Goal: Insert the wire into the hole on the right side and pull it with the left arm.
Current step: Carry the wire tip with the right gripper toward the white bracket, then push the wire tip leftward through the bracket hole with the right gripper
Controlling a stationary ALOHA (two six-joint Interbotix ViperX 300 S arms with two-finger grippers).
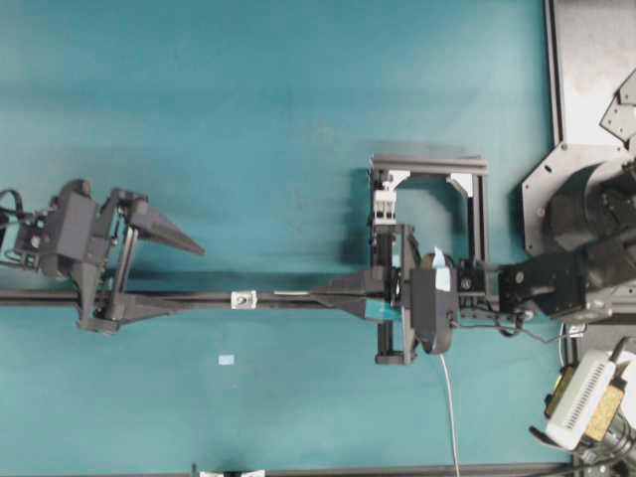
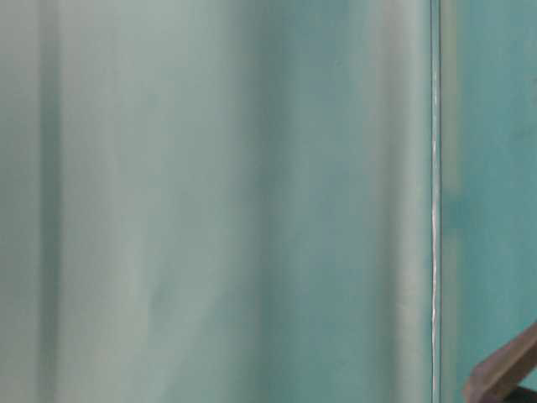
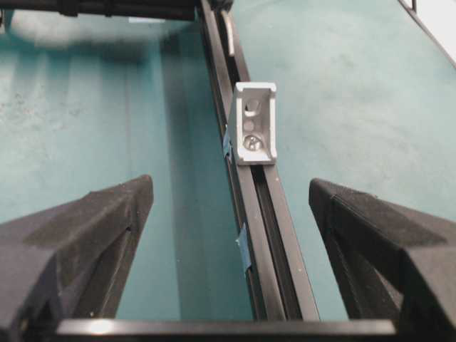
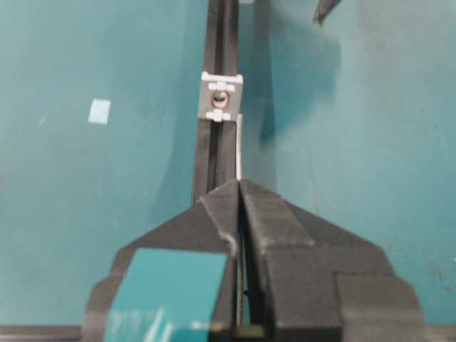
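Right gripper (image 4: 240, 187): we see its jaws pressed together on the wire (image 4: 239, 146), a pale thin stub poking out past the fingertips toward 12 o'clock in the right wrist view. Teal tape (image 4: 167, 288) sits on its left finger.

Wire: the short free end runs along the right edge of the black rail (image 4: 221, 43). Its tip stops just short of the block (image 4: 220, 97), toward 6 o'clock of it, not yet in. In the overhead view the wire (image 1: 290, 293) shows as a light sliver at 3 o'clock of the block (image 1: 243, 299).

Hole (image 4: 220, 96): a dark dot in the middle of the small silver block, which sits on the rail. We cannot tell from the frames how well the wire lines up with it.

Left gripper (image 1: 184, 273): jaws wide apart, holding nothing. In the left wrist view its fingers (image 3: 92, 235) straddle the rail (image 3: 260, 242), with the block (image 3: 254, 125) ahead at 12 o'clock, well apart from the fingertips.

Overhead layout: left gripper at 9 o'clock of the block, right gripper (image 1: 323, 291) at 3 o'clock, both along the rail (image 1: 40, 297).

Table-level view: mostly blurred teal surface; we read nothing useful from it.
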